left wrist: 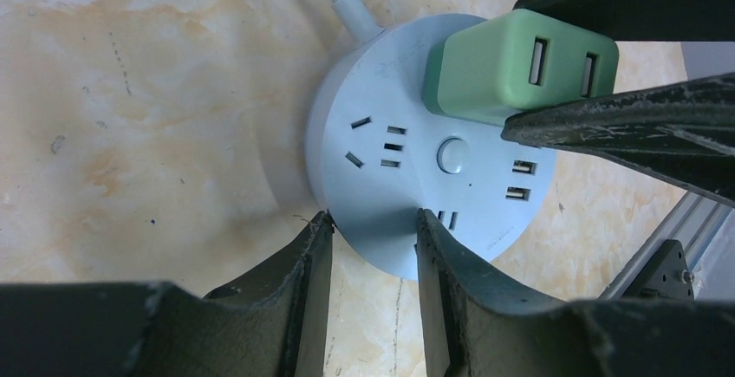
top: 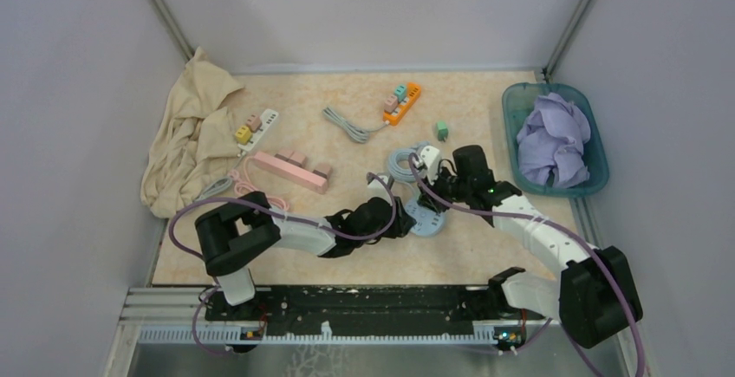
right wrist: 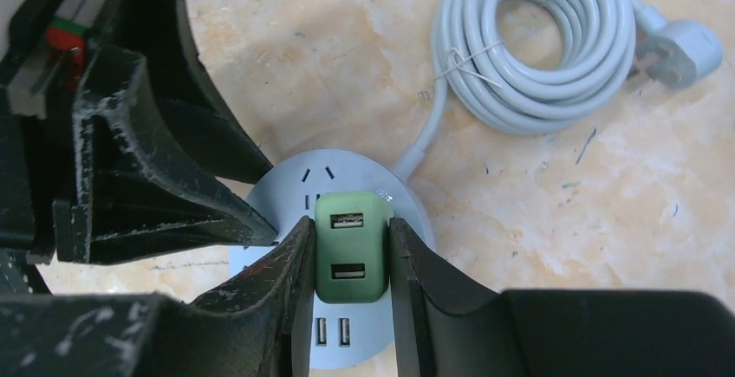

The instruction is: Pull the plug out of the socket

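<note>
**Right claw clamped on green plug, plug on round socket**

Right claw (right wrist: 348,225): jaws closed tight on the two flat sides of the small green square USB charger plug (right wrist: 348,260), USB ports facing up. The plug sits on the face of the round pale-blue plastic socket (left wrist: 407,191), near its rim. Cannot tell whether the prongs are fully home.

Left claw (left wrist: 373,218): jaws part-way apart, the socket's edge most likely pinched between them. The tips sit at the socket's opposite rim, one at the edge and the other over the face. Contact pressure cannot be judged.

The socket lies flat on the marbled beige desk (top: 485,247), between the two arms. Its pale coiled cable (right wrist: 537,48) lies just beyond.

Further back on the desk are a pink power strip (top: 290,169), an orange power strip (top: 403,104) and a crumpled beige cloth (top: 191,134). At the right edge stands a teal basket (top: 598,178).
</note>
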You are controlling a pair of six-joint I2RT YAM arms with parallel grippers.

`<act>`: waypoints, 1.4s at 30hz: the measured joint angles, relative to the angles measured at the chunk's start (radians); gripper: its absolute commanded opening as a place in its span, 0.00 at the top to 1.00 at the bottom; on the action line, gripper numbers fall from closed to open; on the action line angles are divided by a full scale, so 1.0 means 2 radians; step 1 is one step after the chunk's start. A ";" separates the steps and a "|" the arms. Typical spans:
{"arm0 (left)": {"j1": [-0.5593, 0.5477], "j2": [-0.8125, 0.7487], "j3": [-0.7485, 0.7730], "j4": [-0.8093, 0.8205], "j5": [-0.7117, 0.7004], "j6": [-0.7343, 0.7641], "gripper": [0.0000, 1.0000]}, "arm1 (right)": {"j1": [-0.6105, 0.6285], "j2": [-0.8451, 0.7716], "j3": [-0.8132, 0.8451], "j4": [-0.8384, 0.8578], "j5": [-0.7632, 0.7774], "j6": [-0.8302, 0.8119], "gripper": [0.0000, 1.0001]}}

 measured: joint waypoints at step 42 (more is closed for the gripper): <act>0.000 0.012 0.008 0.010 0.011 0.000 0.58 | -0.003 -0.014 -0.001 -0.007 -0.030 -0.004 1.00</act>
